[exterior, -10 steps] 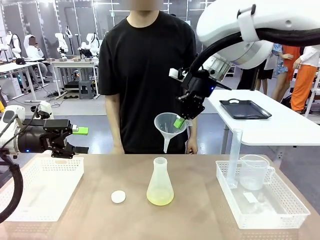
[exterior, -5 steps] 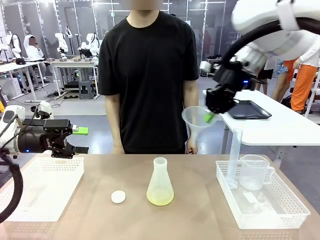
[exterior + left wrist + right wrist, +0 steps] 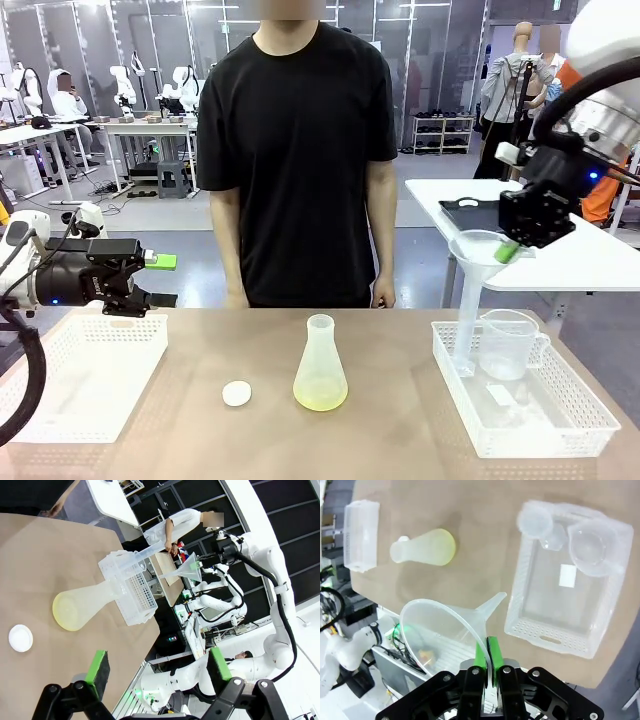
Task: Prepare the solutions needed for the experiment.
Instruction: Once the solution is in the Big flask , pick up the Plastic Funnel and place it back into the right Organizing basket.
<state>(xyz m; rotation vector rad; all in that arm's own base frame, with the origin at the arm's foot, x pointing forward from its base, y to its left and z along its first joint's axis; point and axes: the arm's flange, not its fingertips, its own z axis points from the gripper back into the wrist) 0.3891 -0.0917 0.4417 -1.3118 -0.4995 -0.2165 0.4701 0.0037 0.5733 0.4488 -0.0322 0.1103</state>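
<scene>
**Solutions sit in the flask at mid-table; funnel held high to the right**

Standing on the robot's side, I see the solutions [image 3: 320, 399] as a shallow, pale yellow-green, watery layer. It tints only the wide base of a translucent white conical flask [image 3: 320, 350]. The flask stands upright at the centre of the table [image 3: 200, 440], its narrow neck open at the top. From the left wrist camera the liquid [image 3: 69, 616] shows as a yellowish disc through the flask's base. From the right wrist camera, looking down, it is a yellow-green patch [image 3: 442, 547] at the flask's broad end.

A small white round cap [image 3: 237, 393] lies flat just beside the flask at its 9 o'clock. Farther out at 9 o'clock sits a white basket [image 3: 90, 390]. At 3 o'clock a second white basket [image 3: 520, 445] holds a tall clear measuring cylinder [image 3: 467, 320] and a clear jug [image 3: 508, 345]. A person [image 3: 295, 150] in a black shirt stands at 12 o'clock, across the table.

The right gripper [image 3: 512, 250] hangs above the right basket, at about 2 o'clock from the flask. Its green pads are pinched tight on the rim of a clear funnel [image 3: 478, 255], whose spout points down beside the cylinder. The left gripper [image 3: 158, 280] hovers above the left basket at 10 o'clock, jaws spread wide and holding nothing.
</scene>
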